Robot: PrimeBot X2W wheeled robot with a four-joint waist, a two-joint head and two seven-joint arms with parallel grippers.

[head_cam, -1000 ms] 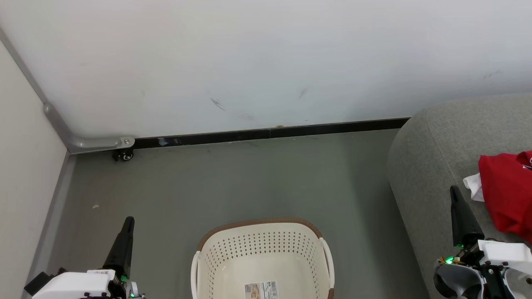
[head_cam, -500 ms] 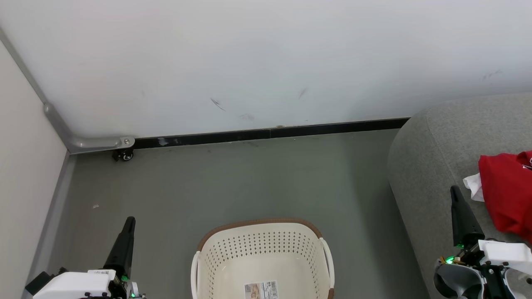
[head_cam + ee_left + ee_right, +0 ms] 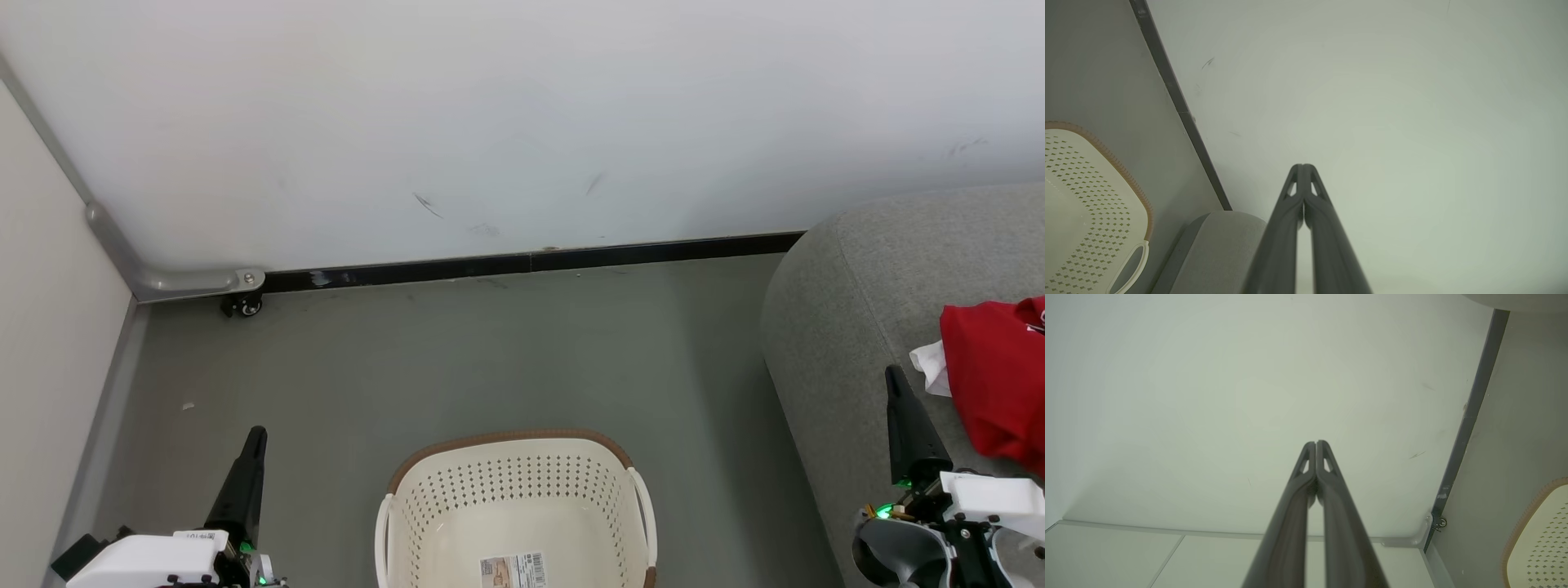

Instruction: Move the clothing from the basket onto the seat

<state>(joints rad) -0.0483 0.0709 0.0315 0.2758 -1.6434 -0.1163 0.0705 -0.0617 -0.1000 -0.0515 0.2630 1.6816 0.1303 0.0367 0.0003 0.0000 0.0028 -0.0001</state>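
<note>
The cream basket [image 3: 457, 498] with a brown rim stands on the floor at the bottom middle of the head view, holding just a paper label [image 3: 513, 569]. Red clothing [image 3: 992, 380] with a bit of white lies on the grey seat [image 3: 849, 310] at the right edge. My left gripper [image 3: 256, 433] is shut with nothing in it, low at the left of the basket. My right gripper [image 3: 893, 373] is shut too, over the seat just left of the clothing. Each wrist view shows its own gripper, left [image 3: 1303, 166] and right [image 3: 1316, 443], with fingers pressed together, and a part of the basket [image 3: 1090, 192] [image 3: 1541, 539].
A white wall [image 3: 522, 122] with a black skirting strip [image 3: 531, 261] runs across the back. A pale panel [image 3: 41, 351] on a small caster [image 3: 243, 305] closes the left side. Grey floor [image 3: 490, 359] lies between the basket, wall and seat.
</note>
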